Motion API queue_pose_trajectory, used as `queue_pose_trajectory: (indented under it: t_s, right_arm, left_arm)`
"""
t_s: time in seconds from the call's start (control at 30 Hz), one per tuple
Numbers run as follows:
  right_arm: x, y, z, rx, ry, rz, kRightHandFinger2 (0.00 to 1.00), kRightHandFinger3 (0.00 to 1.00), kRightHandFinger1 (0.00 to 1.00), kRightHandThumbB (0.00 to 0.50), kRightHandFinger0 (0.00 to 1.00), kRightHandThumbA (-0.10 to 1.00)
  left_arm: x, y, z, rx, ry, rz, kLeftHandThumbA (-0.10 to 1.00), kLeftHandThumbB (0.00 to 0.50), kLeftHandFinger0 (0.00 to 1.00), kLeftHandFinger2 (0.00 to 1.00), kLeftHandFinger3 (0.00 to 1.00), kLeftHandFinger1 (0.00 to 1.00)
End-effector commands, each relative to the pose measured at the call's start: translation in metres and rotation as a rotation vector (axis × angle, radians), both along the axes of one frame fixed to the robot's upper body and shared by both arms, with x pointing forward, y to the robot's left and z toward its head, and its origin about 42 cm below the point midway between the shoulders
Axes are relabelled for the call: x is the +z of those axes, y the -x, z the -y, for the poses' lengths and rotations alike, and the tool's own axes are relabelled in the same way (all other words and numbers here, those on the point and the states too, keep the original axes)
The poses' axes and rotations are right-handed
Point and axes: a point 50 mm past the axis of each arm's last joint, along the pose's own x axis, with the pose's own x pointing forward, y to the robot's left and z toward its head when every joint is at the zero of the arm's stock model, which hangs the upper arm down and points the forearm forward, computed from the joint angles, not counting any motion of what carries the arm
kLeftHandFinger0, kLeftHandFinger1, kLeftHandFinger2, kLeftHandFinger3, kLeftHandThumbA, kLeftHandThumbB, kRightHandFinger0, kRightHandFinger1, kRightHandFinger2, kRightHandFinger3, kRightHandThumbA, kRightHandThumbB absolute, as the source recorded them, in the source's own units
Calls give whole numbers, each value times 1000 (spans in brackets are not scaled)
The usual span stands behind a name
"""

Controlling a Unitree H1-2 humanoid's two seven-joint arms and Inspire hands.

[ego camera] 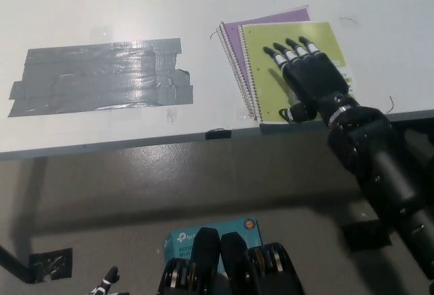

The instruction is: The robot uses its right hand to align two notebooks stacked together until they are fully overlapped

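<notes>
Two spiral-bound notebooks lie stacked on the white bench (203, 10), toward its right end and close to the front edge. The green notebook (268, 71) is on top; its cover is yellow-green with a white printed label, wire spiral along the left side. The purple notebook (234, 34) sits underneath and is not squared with it: a strip of purple cover shows along the top and left of the green one, and its own spiral sits just left of the green notebook's spiral. Both are slightly rotated relative to the bench's front edge. The lower edge of the stack lies almost at the bench's front edge.

Right hand (310, 81), black, hovers flat above the green cover, palm down, fingers (286, 53) spread and extended toward the far edge of the bench, grasping nothing. The black forearm runs off over the front edge.

Left hand (107, 283), white, only a small part visible low down, below the bench near the floor; cannot tell whether released or clenched.

A large patch of grey tape (102, 74) covers the left part of the bench, well apart from the notebooks.
</notes>
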Motion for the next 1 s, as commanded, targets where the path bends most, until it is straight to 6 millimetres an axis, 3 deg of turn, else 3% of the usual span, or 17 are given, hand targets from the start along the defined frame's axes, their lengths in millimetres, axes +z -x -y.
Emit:
queue_pose_trajectory:
  t_s: [0.0,0.1,0.2,0.3,0.37,0.5,0.57,0.6,0.7,0.77,0.97]
  right_arm:
    - [28,-9,26,-355,-198,4,1000,1000,1000,332,1000,1000]
    - [26,-8,25,-382,-211,0,1000,1000,1000,342,1000,1000]
    - [23,-6,21,-404,-251,1,1000,1000,1000,347,1000,1000]
    - [12,-2,15,-437,-299,-22,1000,1000,1000,345,1000,1000]
    - [4,-1,13,-451,-307,-23,1000,1000,1000,352,1000,1000]
    - [-15,5,12,-465,-324,-82,1000,1000,1000,369,1000,1000]
    - [-17,6,11,-464,-318,-89,1000,1000,1000,376,1000,1000]
    - [-24,9,9,-448,-306,-105,1000,1000,1000,370,1000,1000]
    - [-31,12,5,-415,-243,-131,1000,1000,1000,369,1000,1000]
    - [-38,16,2,-397,-226,-161,1000,1000,1000,384,1000,1000]
    - [-49,21,3,-390,-201,-198,1000,1000,1000,372,1000,1000]
  left_arm:
    - [6,6,-3,9,-14,7,1000,500,668,816,1000,708]
    - [4,4,-3,6,-17,5,1000,500,628,793,1000,657]
    - [4,5,-2,2,-22,9,1000,500,639,793,1000,673]
    - [3,8,-1,8,-11,-1,1000,500,699,834,1000,745]
    - [3,8,-1,5,-13,1,1000,500,654,838,1000,737]
    - [3,9,0,-6,-25,2,1000,500,685,837,1000,727]
    - [3,9,1,-4,-20,4,1000,500,670,835,1000,693]
    - [4,8,1,0,-18,3,1000,500,577,816,1000,644]
    - [6,6,2,3,-3,8,1000,500,550,798,1000,633]
    - [5,5,1,1,-3,5,1000,500,630,782,1000,641]
    - [5,4,1,-10,-1,10,1000,500,689,757,1000,664]
